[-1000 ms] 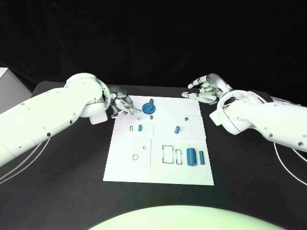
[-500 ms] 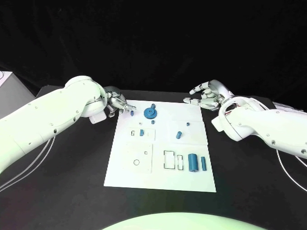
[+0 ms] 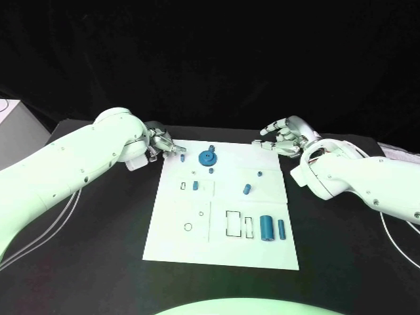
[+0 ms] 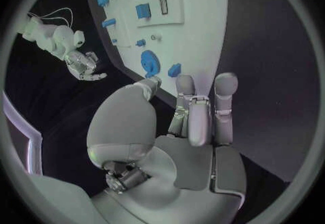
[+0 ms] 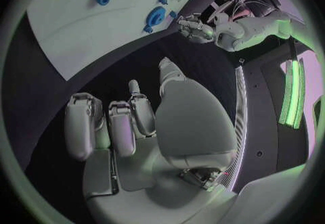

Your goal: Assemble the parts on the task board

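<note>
left hand [image 3: 161,146] at task board [image 3: 220,249] far left corner, fingers apart, empty, near gear-like part [image 3: 207,157] for reach; right hand [image 3: 286,135] off far right corner, fingers loosely curled, empty, standing by.

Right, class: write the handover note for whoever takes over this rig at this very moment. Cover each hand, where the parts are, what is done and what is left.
Left hand: holds nothing, fingers apart, at the far left corner of the task board, close to a small blue piece.
Right hand: holds nothing, fingers loosely curled, off the board's far right corner.
Parts: the round blue gear sits at the far edge; small blue pieces lie mid-board; two blue cylinders lie at the near right beside outlined slots.
Done: cannot tell which parts are seated.
Left: neither hand holds a part; the outlined slots look unfilled.
</note>
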`<act>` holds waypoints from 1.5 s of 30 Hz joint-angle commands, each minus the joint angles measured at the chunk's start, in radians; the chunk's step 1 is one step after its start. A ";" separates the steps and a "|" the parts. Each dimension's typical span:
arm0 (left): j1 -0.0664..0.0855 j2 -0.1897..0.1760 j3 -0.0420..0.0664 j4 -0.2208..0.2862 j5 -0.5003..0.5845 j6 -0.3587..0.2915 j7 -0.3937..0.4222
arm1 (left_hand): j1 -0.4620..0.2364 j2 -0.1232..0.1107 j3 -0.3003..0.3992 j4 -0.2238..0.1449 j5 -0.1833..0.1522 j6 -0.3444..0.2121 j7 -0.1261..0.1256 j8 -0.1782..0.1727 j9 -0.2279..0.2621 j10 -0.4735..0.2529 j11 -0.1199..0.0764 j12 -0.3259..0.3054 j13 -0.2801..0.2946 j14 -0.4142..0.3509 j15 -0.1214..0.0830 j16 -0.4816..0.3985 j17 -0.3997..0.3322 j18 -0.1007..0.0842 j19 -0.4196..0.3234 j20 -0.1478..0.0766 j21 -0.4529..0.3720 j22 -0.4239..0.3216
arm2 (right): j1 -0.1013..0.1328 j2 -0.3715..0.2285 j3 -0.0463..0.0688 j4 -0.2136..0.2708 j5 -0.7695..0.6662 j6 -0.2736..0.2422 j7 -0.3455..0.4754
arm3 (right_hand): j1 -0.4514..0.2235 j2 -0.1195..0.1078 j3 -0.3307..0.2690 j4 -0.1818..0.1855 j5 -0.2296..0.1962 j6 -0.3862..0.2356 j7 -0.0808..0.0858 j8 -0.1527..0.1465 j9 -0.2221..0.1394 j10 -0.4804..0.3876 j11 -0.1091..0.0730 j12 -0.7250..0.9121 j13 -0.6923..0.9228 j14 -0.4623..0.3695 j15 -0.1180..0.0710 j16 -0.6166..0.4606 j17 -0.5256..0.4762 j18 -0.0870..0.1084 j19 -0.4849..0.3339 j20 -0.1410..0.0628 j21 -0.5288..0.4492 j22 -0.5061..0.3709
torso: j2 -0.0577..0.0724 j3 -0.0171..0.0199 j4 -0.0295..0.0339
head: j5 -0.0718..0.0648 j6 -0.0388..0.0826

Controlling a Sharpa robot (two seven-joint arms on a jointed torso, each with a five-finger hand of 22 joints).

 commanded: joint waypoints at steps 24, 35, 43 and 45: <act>0.006 0.055 -0.003 -0.070 -0.012 0.037 0.019 | -0.006 -0.004 -0.009 0.000 -0.005 -0.011 0.002 -0.009 -0.004 0.001 0.001 0.000 -0.009 0.013 0.007 0.000 0.010 0.002 -0.001 0.001 -0.001 -0.010 | 0.003 0.001 0.001 0.005 -0.004 0.009 0.012 | -0.003 0.013 -0.008 -0.001 0.006 -0.006 0.002 0.006 0.001 -0.008 0.001 0.001 0.071 0.078 0.006 -0.005 0.175 0.018 0.022 0.008 -0.003 0.130 | 0.008 0.0002 0.0005 | 0.006 0.002; 0.006 0.063 -0.008 -0.082 0.012 0.056 0.019 | -0.005 -0.004 -0.010 0.000 -0.006 -0.012 0.002 -0.010 -0.005 -0.002 0.002 -0.002 -0.013 0.013 0.008 -0.001 0.009 0.002 -0.003 0.002 -0.002 -0.013 | 0.003 0.006 0.001 0.000 -0.004 0.011 0.013 | -0.002 0.014 -0.009 -0.001 0.007 -0.006 0.002 0.006 0.001 -0.007 0.001 0.002 0.072 0.078 0.006 -0.004 0.175 0.017 0.022 0.008 -0.001 0.131 | 0.007 0.0026 0.0027 | 0.005 -0.005; 0.007 0.062 -0.010 -0.083 0.014 0.063 0.019 | 0.001 -0.002 -0.010 -0.002 -0.006 -0.012 0.003 -0.010 -0.006 -0.006 0.002 -0.003 -0.015 0.012 0.009 -0.001 0.009 0.002 -0.004 0.003 -0.003 -0.014 | 0.003 0.007 0.001 -0.002 -0.004 0.012 0.012 | -0.001 0.015 -0.010 -0.001 0.007 -0.006 0.001 0.007 0.001 -0.007 0.001 0.002 0.072 0.079 0.006 -0.004 0.176 0.018 0.022 0.008 -0.002 0.131 | 0.007 0.0026 0.0010 | 0.008 -0.010; 0.007 0.062 -0.011 -0.082 0.015 0.064 0.019 | 0.009 0.000 -0.009 -0.002 -0.006 -0.011 0.003 -0.011 -0.007 -0.007 0.002 -0.003 -0.016 0.011 0.009 -0.001 0.009 0.002 -0.005 0.003 -0.003 -0.014 | 0.003 0.007 0.001 -0.002 -0.004 0.012 0.011 | -0.001 0.015 -0.010 -0.001 0.007 -0.006 0.001 0.007 0.001 -0.007 0.001 0.002 0.072 0.079 0.006 -0.004 0.176 0.018 0.022 0.008 -0.002 0.131 | 0.007 0.0029 0.0007 | 0.009 -0.010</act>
